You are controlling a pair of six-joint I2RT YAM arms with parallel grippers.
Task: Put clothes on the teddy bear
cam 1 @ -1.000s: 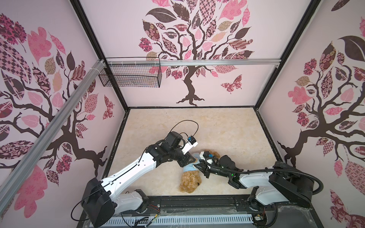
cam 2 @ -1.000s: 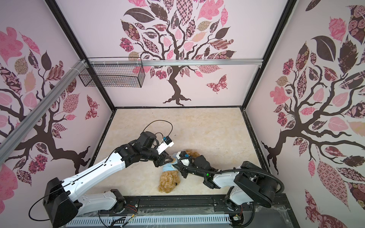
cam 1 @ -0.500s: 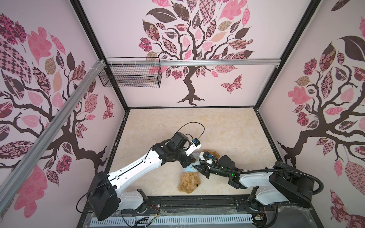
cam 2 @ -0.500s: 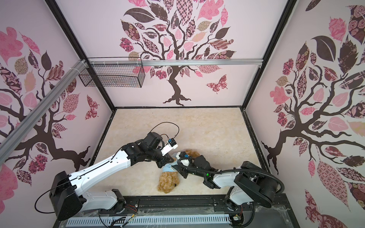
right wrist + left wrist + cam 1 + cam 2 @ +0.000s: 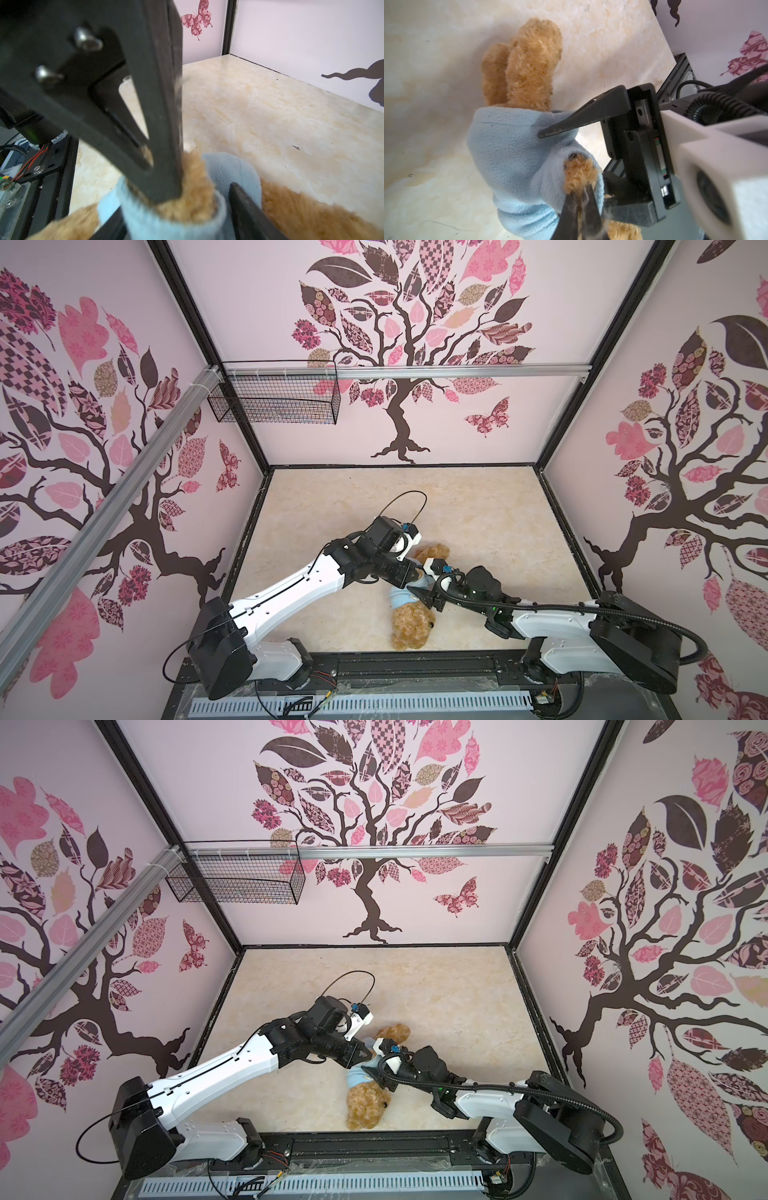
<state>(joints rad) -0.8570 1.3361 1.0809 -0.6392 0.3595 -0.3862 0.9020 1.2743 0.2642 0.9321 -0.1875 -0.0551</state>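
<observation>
One sleeve in hand: the golden-brown plush teddy bear point(image 5: 413, 624) lies at the marbled table point(image 5: 478, 510) front, left gripper point(image 5: 580, 199) pinching its paw point(image 5: 579, 174) outside the light blue fleece shirt point(image 5: 512, 149), right gripper point(image 5: 422, 593) gaping astride. Next, probably: tug fabric down.

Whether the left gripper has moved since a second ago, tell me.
Yes. In a top view the left gripper, shut on the teddy bear, has shifted right, away from the floor's black left edge.
</observation>
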